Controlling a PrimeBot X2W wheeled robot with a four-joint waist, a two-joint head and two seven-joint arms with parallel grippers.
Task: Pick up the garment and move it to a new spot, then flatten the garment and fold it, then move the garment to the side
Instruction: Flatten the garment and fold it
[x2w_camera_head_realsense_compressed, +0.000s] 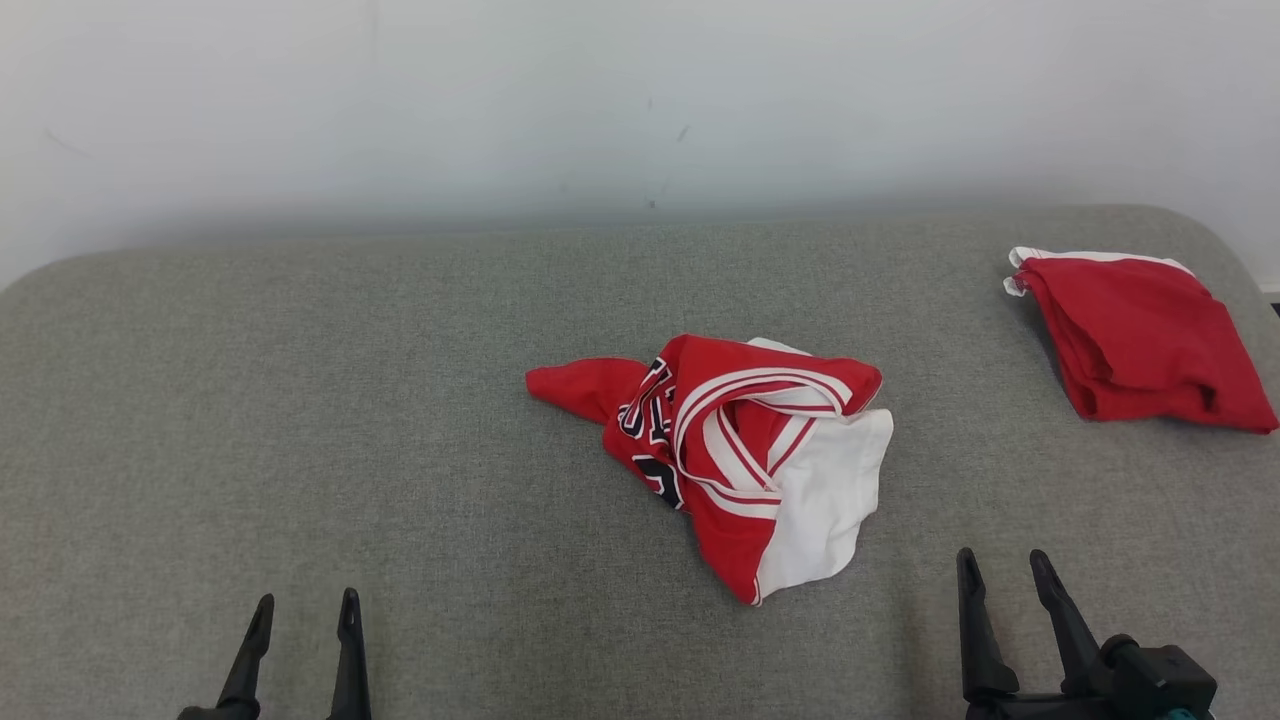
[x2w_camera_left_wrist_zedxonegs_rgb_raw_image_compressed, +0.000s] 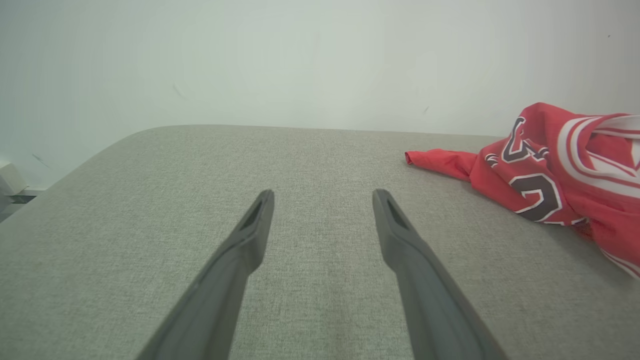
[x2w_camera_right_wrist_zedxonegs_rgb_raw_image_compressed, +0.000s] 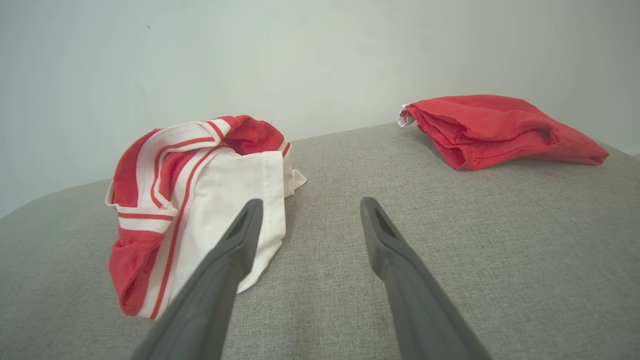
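- The garment (x2w_camera_head_realsense_compressed: 740, 460), a red-and-white jersey, lies crumpled in a heap near the middle of the grey padded surface (x2w_camera_head_realsense_compressed: 300, 400), its layers wrapped over one another and a red tail pointing toward the robot's left.
- A pinch into that heap probably catches several layers at once, or only a striped trim band. The jersey would then lift as a knot and refuse to spread flat.
- The right gripper (x2w_camera_head_realsense_compressed: 1002, 558) stands near the white hem but apart from it, jaws spread wide, holding nothing. If it comes in too low, its fingers may shove the cloth along instead of closing around it.
- The left gripper (x2w_camera_head_realsense_compressed: 307, 600) is equally wide and empty, well apart from the garment. Its reach to the red tail is long, and an uneven pull between the two arms could twist the jersey.
- A folded red cloth (x2w_camera_head_realsense_compressed: 1140, 340) sits at the far right. Setting the jersey down on that side risks landing on it or dragging it.
- The surface looks textured, so smoothing strokes may bunch the fabric again.
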